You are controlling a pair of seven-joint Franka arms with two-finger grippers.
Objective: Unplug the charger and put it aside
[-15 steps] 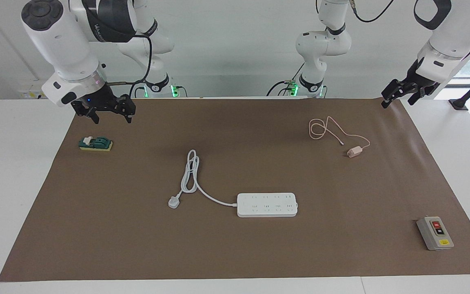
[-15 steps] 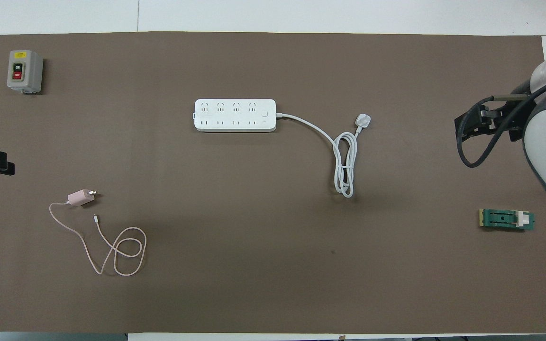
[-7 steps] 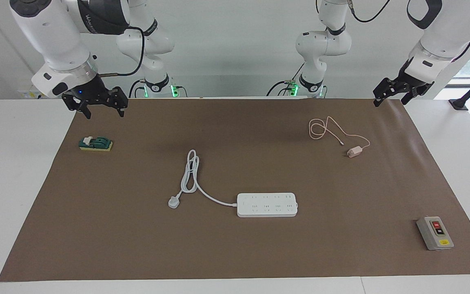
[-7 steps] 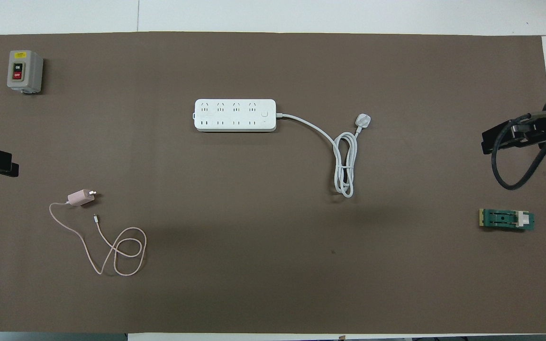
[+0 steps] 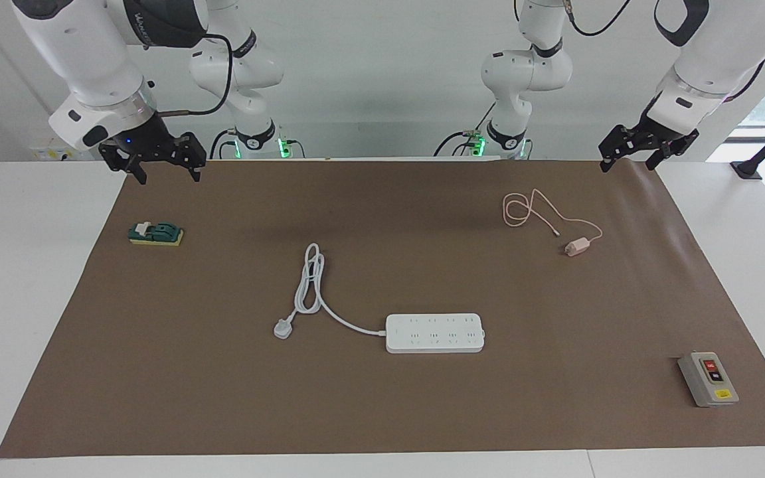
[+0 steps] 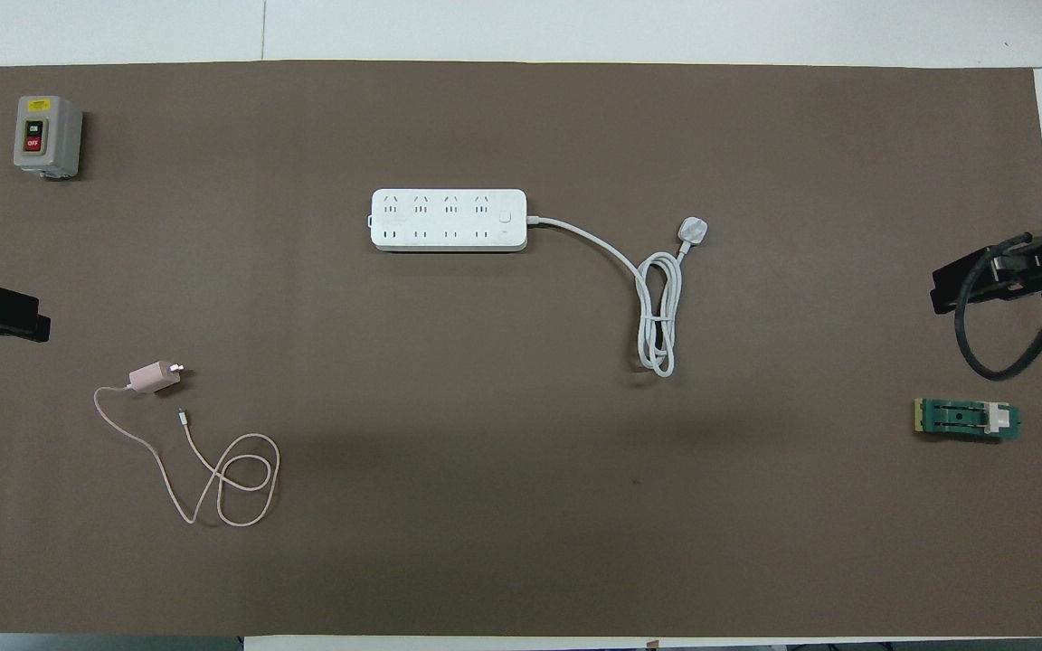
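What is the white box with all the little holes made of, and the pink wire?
The power strip looks like hard, smooth white plastic: crisp edges and a slight sheen. The charger cable seems soft rubbery plastic, since it lies in loose loops.

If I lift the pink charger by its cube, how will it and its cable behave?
The charger looks small, so probably light and easy to lift. Its cable lies in loose loops, so it is likely floppy and would trail and drag across the mat. Its free tip may swing.
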